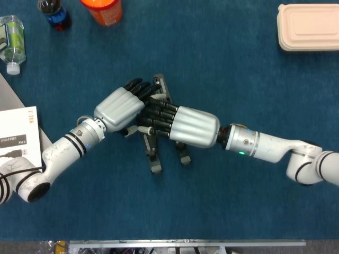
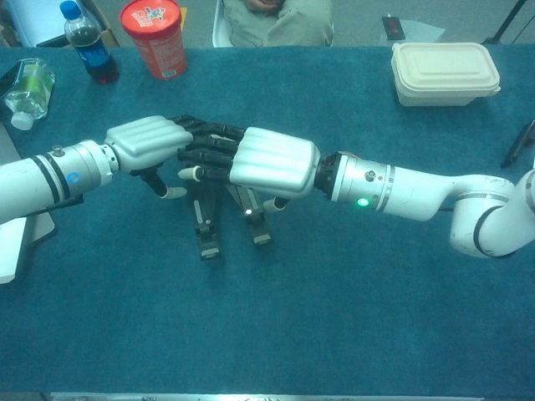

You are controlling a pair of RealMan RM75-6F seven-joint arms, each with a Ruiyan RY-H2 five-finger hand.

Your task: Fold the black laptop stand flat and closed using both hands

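Evidently stiff and light, the black laptop stand point(image 1: 154, 138) lay mid-table, its hinged legs best pressed together, while left hand point(image 1: 118, 109) and right hand point(image 1: 192, 127) gripped it.

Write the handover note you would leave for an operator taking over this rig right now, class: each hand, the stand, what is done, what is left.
Left hand: on the black laptop stand from the left, fingers over its top.
Right hand: on it from the right, fingers meeting the left's.
Whether either truly grips is hidden.
Stand: mid-table on the blue cloth, two legs sticking out toward the robot, a gap between them.
Done: both hands in place.
Left: bring the legs together, press flat.
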